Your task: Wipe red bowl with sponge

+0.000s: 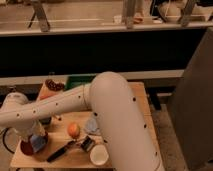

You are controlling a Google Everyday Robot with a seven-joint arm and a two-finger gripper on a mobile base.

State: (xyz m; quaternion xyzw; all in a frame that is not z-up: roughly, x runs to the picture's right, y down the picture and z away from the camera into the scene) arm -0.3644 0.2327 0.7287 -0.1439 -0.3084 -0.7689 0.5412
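The red bowl sits at the front left corner of the wooden table. The pale blue sponge lies at the bowl's right side, partly over its rim. My white arm reaches from the right across the table to the left. The gripper points down just above the bowl and sponge. The arm covers the upper part of the bowl, and whether the gripper touches the sponge cannot be made out.
An orange fruit lies right of the bowl, with a grey-blue cloth beyond it. A dark utensil and a cream bowl are near the front edge. A green tray stands at the back.
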